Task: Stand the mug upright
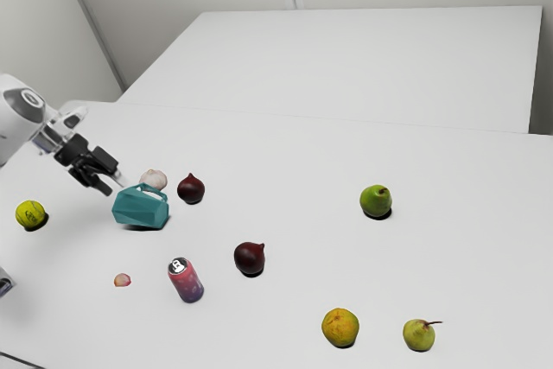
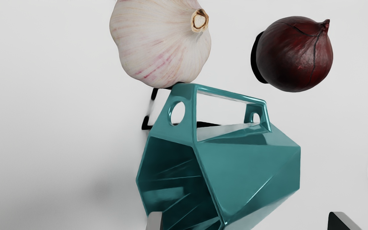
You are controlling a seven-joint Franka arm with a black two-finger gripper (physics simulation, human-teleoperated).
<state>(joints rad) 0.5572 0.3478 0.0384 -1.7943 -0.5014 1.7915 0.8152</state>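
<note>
Mug (image 2: pixel 244 172), just one, lies sideways on the tabletop (image 1: pixel 484 257) near the widely spread tool (image 1: pixel 113 186). Wrist view reveals its hollow mouth; exterior view adds two pears (image 1: pixel 375 201), one can (image 1: pixel 186 281), one yellow ball (image 1: pixel 30 214), one orange-yellow fruit (image 1: pixel 340 327). Both show one garlic bulb (image 2: pixel 161 41).

Bright and even light, with small dark shadows.
From my remote post, I see the white table (image 1: pixel 475 257) strongly lit, and the light seems to come from above. In the exterior view, shadows sit close under the green pear (image 1: pixel 376 200). In the wrist view, the teal mug (image 2: pixel 244 172) has shiny pale glare on its edges, its inside is dim, and the red onion (image 2: pixel 294 54) has one hard black shadow.
</note>
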